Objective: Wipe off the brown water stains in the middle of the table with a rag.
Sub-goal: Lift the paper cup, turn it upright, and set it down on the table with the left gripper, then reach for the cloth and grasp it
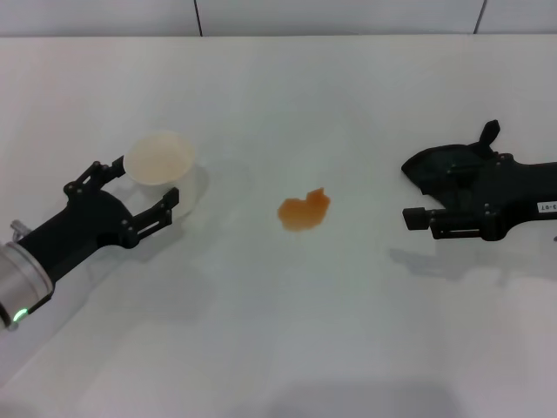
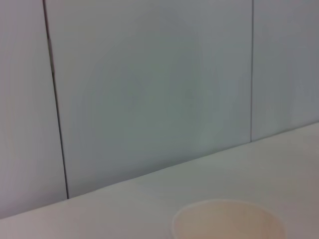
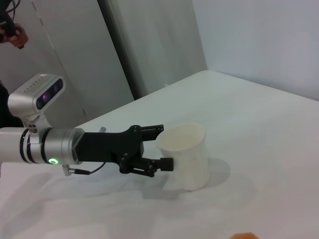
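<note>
Left hand: low on counter, fingers wide around cup. Right hand: far right, lying over rag, grip part open. Brown stain: centre, between my hands.

Rag mostly under right tool

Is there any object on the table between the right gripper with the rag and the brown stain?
Nothing visible. In the head view, only bare table lies between the right gripper, beside the black rag, and the brown stain. The cup stands beyond the stain, at the left gripper.
</note>
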`<state>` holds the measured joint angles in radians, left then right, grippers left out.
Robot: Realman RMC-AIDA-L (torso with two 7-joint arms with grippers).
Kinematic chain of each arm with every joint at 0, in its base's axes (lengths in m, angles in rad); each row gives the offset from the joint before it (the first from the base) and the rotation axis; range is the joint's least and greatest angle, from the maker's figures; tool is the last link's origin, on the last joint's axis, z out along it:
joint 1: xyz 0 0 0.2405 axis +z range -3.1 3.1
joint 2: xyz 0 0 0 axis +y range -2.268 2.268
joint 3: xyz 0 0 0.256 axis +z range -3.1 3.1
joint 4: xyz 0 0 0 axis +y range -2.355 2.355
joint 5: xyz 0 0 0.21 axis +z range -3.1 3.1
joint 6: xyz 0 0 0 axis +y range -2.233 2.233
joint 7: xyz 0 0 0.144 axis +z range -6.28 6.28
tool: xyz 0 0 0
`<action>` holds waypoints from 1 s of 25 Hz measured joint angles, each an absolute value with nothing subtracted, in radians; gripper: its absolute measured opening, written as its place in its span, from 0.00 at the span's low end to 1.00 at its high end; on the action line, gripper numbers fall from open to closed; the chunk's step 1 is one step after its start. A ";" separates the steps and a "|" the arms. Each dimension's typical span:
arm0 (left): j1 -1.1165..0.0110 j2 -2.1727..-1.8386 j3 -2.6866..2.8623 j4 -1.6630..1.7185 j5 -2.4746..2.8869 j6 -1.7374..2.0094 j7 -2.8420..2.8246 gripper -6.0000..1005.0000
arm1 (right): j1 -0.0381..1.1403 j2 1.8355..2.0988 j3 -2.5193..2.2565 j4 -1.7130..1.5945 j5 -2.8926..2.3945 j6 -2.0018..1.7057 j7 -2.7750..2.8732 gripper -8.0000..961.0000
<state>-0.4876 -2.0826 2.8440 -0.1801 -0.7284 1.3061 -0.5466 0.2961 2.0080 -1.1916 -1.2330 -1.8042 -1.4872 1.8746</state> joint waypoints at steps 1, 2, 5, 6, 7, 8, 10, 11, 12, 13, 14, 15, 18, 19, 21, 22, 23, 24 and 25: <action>-0.483 -2.082 2.844 -0.182 -0.728 1.311 -0.547 0.89 | 0.296 2.008 -1.192 -1.233 -1.804 -1.487 1.875 0.60; -0.476 -2.082 2.844 -0.184 -0.729 1.315 -0.547 0.89 | 0.296 2.008 -1.193 -1.233 -1.804 -1.487 1.876 0.60; -0.466 -2.081 2.844 -0.189 -0.730 1.323 -0.545 0.89 | 0.296 2.009 -1.199 -1.233 -1.804 -1.487 1.876 0.60; -0.459 -2.081 2.844 -0.197 -0.732 1.340 -0.545 0.89 | 0.296 2.009 -1.202 -1.233 -1.804 -1.486 1.876 0.60; -0.459 -2.081 2.844 -0.197 -0.732 1.340 -0.545 0.89 | 0.296 2.009 -1.204 -1.233 -1.804 -1.486 1.876 0.60; -0.456 -2.081 2.844 -0.201 -0.734 1.350 -0.546 0.89 | 0.296 2.009 -1.204 -1.233 -1.804 -1.486 1.876 0.60; -0.444 -2.082 2.844 -0.211 -0.743 1.378 -0.549 0.89 | 0.296 2.010 -1.204 -1.233 -1.804 -1.486 1.877 0.60; -0.440 -2.081 2.844 -0.215 -0.747 1.392 -0.550 0.89 | 0.296 2.010 -1.204 -1.233 -1.804 -1.486 1.878 0.60; -0.432 -2.080 2.844 -0.227 -0.750 1.429 -0.556 0.89 | 0.296 2.010 -1.204 -1.233 -1.804 -1.486 1.878 0.60; -0.430 -2.080 2.844 -0.234 -0.750 1.450 -0.562 0.89 | 0.296 2.010 -1.204 -1.233 -1.804 -1.486 1.878 0.60; -0.425 -2.080 2.844 -0.250 -0.750 1.487 -0.573 0.89 | 0.295 2.010 -1.205 -1.234 -1.804 -1.486 1.880 0.60; -0.421 -2.080 2.844 -0.276 -0.750 1.537 -0.592 0.89 | 0.295 2.010 -1.206 -1.234 -1.804 -1.486 1.880 0.60; -0.406 -2.081 2.844 -0.344 -0.759 1.668 -0.641 0.89 | 0.294 2.010 -1.209 -1.235 -1.804 -1.487 1.881 0.60; -0.399 -2.081 2.844 -0.355 -0.771 1.705 -0.653 0.89 | 0.294 2.010 -1.210 -1.235 -1.804 -1.487 1.881 0.60; -0.386 -2.080 2.845 -0.384 -0.803 1.776 -0.684 0.89 | 0.295 2.010 -1.211 -1.235 -1.804 -1.486 1.881 0.60; -0.386 -2.079 2.845 -0.394 -0.808 1.788 -0.696 0.89 | 0.294 2.010 -1.212 -1.235 -1.804 -1.485 1.881 0.60; -0.387 -2.078 2.845 -0.420 -0.814 1.811 -0.725 0.89 | 0.295 2.010 -1.213 -1.235 -1.804 -1.483 1.881 0.60; -0.390 -2.078 2.845 -0.437 -0.814 1.819 -0.740 0.89 | 0.296 2.010 -1.215 -1.235 -1.804 -1.482 1.881 0.60; -0.390 -2.078 2.845 -0.437 -0.814 1.819 -0.740 0.89 | 0.297 2.010 -1.217 -1.235 -1.804 -1.480 1.881 0.60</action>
